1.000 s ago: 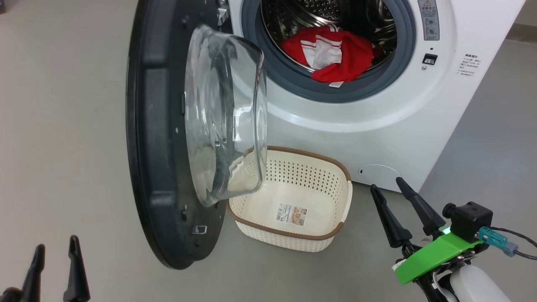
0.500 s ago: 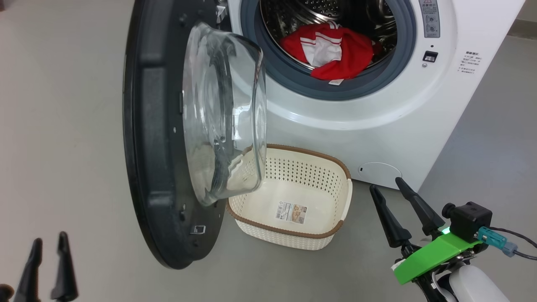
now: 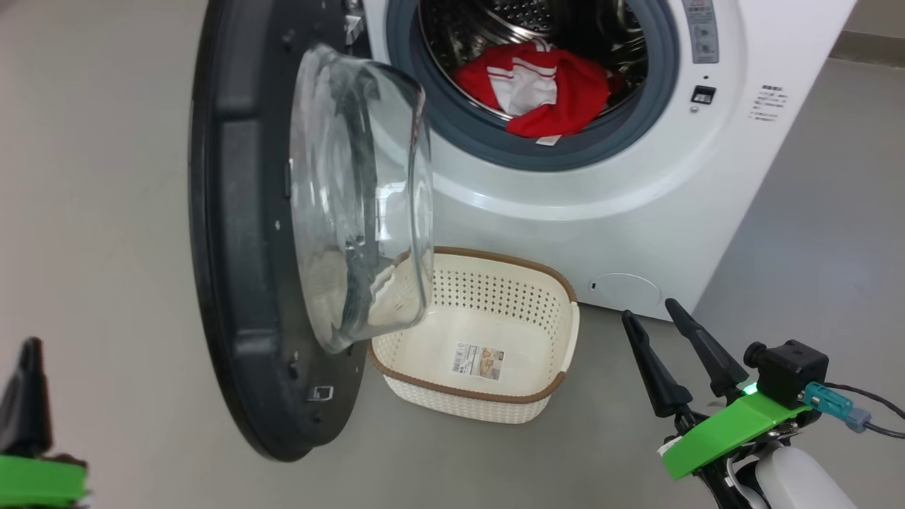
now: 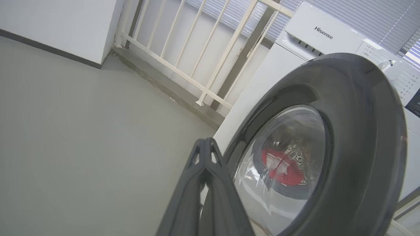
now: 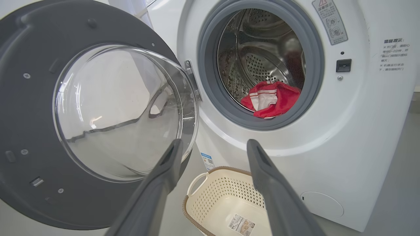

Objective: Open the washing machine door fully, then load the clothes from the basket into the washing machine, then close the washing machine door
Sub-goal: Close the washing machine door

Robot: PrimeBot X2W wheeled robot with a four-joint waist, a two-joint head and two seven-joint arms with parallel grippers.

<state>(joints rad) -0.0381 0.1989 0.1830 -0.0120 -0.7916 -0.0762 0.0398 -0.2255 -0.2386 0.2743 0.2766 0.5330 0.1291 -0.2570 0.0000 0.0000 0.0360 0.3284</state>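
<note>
The white washing machine (image 3: 636, 212) has its black door (image 3: 233, 283) swung wide to the left, the glass bowl (image 3: 353, 198) bulging over the basket. Red and white clothes (image 3: 537, 88) lie in the steel drum, against the grey gasket. The cream basket (image 3: 459, 406) stands on the floor below the opening with just a label on its bottom. My left gripper (image 3: 30, 346) is at the lower left, outside the door, shut on nothing. In the left wrist view its fingers (image 4: 205, 144) are pressed together before the door (image 4: 361, 131). My right gripper (image 3: 650, 311) stands open right of the basket, and in its wrist view (image 5: 214, 144) it faces the drum and clothes (image 5: 272, 103).
Grey floor (image 3: 92, 177) spreads left of the door and right of the machine. In the left wrist view a white railing (image 4: 197, 65) and a wall corner (image 4: 65, 29) stand behind the machine. A round cap (image 3: 626, 291) sits low on the machine's front.
My left gripper's fingers have come together from open and it has slid toward the left edge. The head camera has shifted a little. My right gripper has kept still.
</note>
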